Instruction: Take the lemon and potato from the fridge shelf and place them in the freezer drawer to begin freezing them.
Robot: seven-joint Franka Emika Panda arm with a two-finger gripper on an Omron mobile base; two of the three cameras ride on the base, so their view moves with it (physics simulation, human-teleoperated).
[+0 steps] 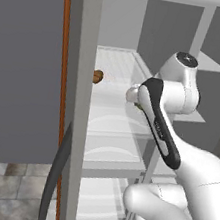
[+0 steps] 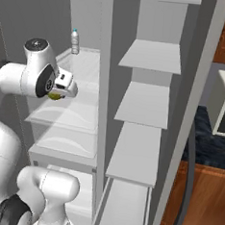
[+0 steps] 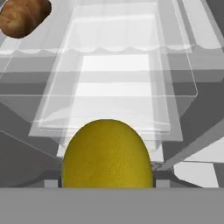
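Now the gripper (image 2: 55,96) is closed around the lemon (image 3: 107,154), and its jaws are pressed against the two sides of the fruit. In the hand view the lemon is large and yellow at the bottom middle, with a finely dimpled skin, and it hides most of the fingers behind it. In the right base view a small piece of yellow shows under the white hand, just in front of the fridge shelf (image 2: 71,113). In the left base view the arm covers the hand, and only a thin yellow-green edge of the lemon (image 1: 139,107) is visible beside the dark joint.

The lemon is lifted; it hangs in front of the shelf and does not touch it. The shelf is translucent white with fine ribbed lines, and more shelves of the same kind lie below it, seen through each other in the hand view.

The potato (image 1: 98,76) lies on the same shelf, on its left side, partly hidden behind the grey post of the fridge (image 1: 79,107). In the hand view the potato (image 3: 24,16) is brown and sits in the top left corner, well apart from the lemon.

A small bottle (image 2: 75,41) stands upright at the back of the shelf. Plain grey narrower shelves (image 2: 144,105) are to the right.
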